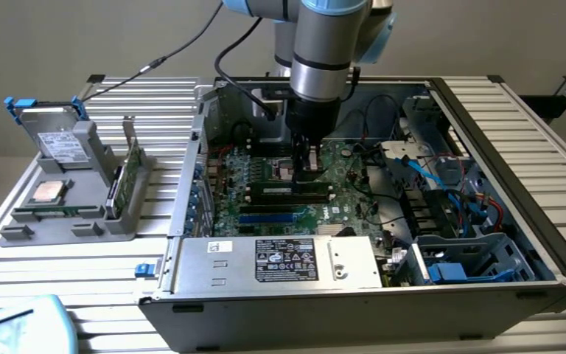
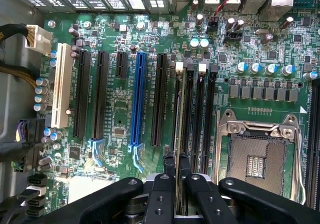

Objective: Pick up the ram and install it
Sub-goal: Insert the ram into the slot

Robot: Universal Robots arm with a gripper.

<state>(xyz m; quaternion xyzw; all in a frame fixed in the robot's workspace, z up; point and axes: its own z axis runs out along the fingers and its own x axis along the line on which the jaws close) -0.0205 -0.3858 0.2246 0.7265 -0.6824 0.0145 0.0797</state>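
Observation:
My gripper [image 1: 306,164] reaches down into the open computer case [image 1: 548,221], over the motherboard [image 2: 120,119]. It is shut on the ram [image 2: 181,114]. In the wrist view the ram is a thin green stick seen edge-on, running away from between the black fingers [image 2: 169,170]. It lines up with the row of black memory slots [image 2: 202,119] next to the processor socket [image 2: 257,156]. I cannot tell whether its lower edge touches a slot.
A grey fixture [image 1: 62,225] on the exterior view's left holds a hard drive [image 1: 57,136], a silver processor chip [image 1: 47,190] and a green card with a bracket [image 1: 126,173]. The power supply [image 1: 278,259] sits at the case front. Cables [image 1: 441,181] lie on the exterior view's right.

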